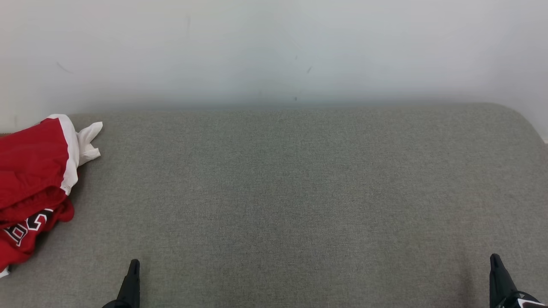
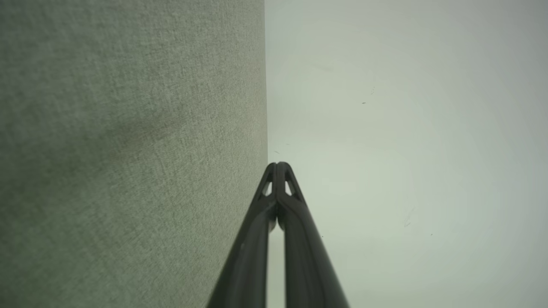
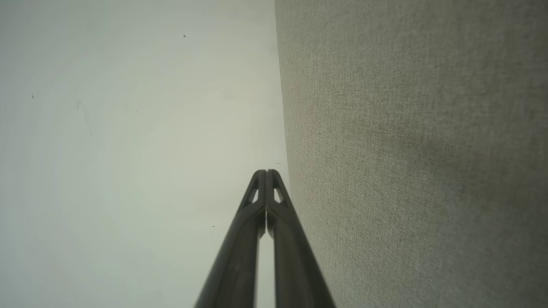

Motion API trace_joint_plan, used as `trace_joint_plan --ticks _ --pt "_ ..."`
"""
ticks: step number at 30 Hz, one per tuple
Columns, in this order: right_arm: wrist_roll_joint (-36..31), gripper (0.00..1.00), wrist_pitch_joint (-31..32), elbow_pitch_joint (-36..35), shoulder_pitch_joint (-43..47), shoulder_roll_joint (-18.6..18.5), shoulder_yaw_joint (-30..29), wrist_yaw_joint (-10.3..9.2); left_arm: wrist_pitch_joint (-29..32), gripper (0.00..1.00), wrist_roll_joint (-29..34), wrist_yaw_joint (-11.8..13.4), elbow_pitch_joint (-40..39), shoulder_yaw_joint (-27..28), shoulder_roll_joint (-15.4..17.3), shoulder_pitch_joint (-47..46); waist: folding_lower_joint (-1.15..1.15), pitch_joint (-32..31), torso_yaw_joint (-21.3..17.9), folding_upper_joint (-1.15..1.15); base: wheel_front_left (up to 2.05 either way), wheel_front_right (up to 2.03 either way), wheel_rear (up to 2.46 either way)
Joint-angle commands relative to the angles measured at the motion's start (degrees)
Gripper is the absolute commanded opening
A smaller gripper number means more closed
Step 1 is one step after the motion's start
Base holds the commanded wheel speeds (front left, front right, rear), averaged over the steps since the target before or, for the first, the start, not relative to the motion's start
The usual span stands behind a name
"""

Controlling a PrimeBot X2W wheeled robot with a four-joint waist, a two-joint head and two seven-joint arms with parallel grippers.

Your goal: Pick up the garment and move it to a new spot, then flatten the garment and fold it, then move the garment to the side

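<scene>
Pincers come first, down at the near edge of the head view. The left pincer point(image 1: 134, 266) pokes up at the lower left. Its two dark fingers are pressed tight together, so they look like one thin black spike. In the left wrist view, the left pincer point(image 2: 278, 165) has its tips touching. The right pincer point(image 1: 495, 259) pokes up at the lower right. It is squeezed together too. The right wrist view shows the right pincer point(image 3: 266, 172) with its tips meeting in a point. Both pincers are over the near part of the desk point(image 1: 278, 192) and are well apart from each other.

The desk has a gray cloth cover. It is wide and flat, with a round corner at the far right.

The garment point(image 1: 30, 171) lies on the left side of the desk. It is red and all bunched up in a heap. Part of it runs off the left edge of the head view. The near part has white and black letters point(image 1: 25, 226) on it. The far part has a white band, and a bit of white cloth point(image 1: 87, 141) sticks out to the right. The garment is near the left pincer but not touching it. It is far from the right pincer.

Behind the desk stands a pale wall point(image 1: 274, 51) with a few small dark marks.
</scene>
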Motion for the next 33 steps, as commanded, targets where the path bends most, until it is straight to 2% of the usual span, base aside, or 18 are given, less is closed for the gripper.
trace_joint_plan --ticks 1,8,9,22,33 --pt "0.00 0.00 0.21 -0.01 0.15 0.16 0.05 -0.04 0.16 0.00 -0.15 -0.19 0.12 -0.03 0.24 -0.41 0.00 0.00 0.00 0.00 0.00 0.00 0.00" --pt "0.00 0.00 0.21 -0.01 0.15 0.16 0.05 -0.04 0.16 0.00 -0.15 -0.19 0.12 -0.03 0.24 -0.41 0.00 0.00 0.00 0.00 0.00 0.00 0.00" --pt "-0.01 1.00 0.00 -0.01 0.00 0.00 0.01 0.00 -0.01 1.00 0.00 0.00 0.00 0.00 0.00 0.00 0.00 0.00 0.00 0.00 0.00 0.00 0.00" --pt "-3.37 1.00 -3.08 0.91 -0.17 0.08 4.05 -0.01 -2.80 1.00 2.42 0.01 -1.28 0.50 -0.25 1.92 0.00 0.04 0.03 0.00 0.00 0.00 0.00" --pt "-13.88 1.00 -6.00 0.49 -1.20 -0.20 7.59 -0.01 -5.51 1.00 12.84 0.76 -4.45 2.83 -0.17 2.78 0.00 0.04 0.01 0.00 0.00 0.00 0.00"
